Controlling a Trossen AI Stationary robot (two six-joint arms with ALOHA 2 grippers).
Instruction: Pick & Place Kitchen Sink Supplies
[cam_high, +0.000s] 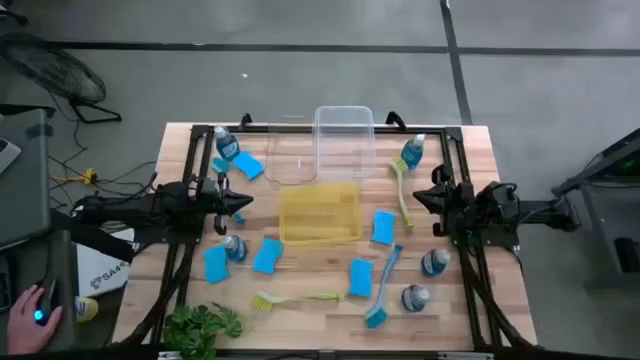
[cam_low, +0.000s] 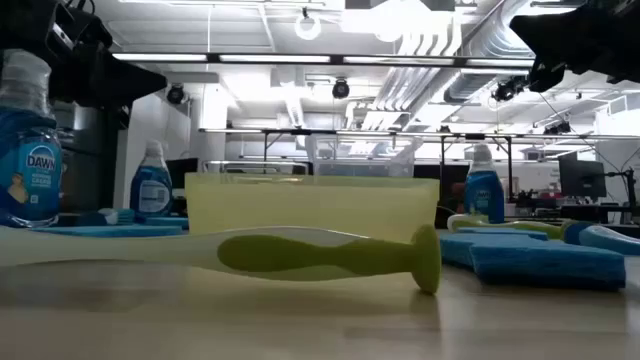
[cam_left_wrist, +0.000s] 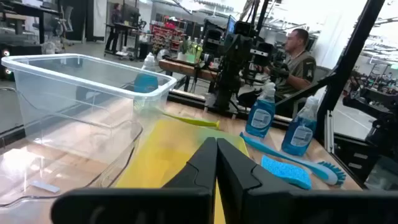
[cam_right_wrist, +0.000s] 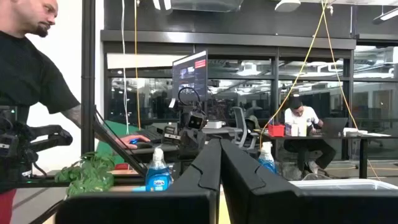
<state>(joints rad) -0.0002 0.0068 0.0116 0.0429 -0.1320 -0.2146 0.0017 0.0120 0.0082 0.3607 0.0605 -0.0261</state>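
Observation:
Several small bottles of blue liquid stand on the table, among them one (cam_high: 227, 145) at the far left and one (cam_high: 412, 152) at the far right. Blue sponges (cam_high: 268, 256) (cam_high: 382, 227) lie flat around the yellow bin. A yellow-green brush (cam_high: 295, 297) lies near the front edge, and its handle (cam_low: 330, 255) fills the low view. Another yellow-green brush (cam_high: 402, 190) and a blue brush (cam_high: 383, 290) lie on the right. My left gripper (cam_high: 240, 203) (cam_left_wrist: 216, 155) hovers shut left of the yellow bin. My right gripper (cam_high: 418, 198) (cam_right_wrist: 220, 155) hovers shut to its right.
A yellow bin (cam_high: 320, 212) sits mid-table, with two clear bins (cam_high: 345, 140) (cam_high: 295, 160) behind it. A green leafy plant (cam_high: 200, 325) stands at the near left corner. A person's hand (cam_high: 30, 315) rests on a mouse beyond the table's left side.

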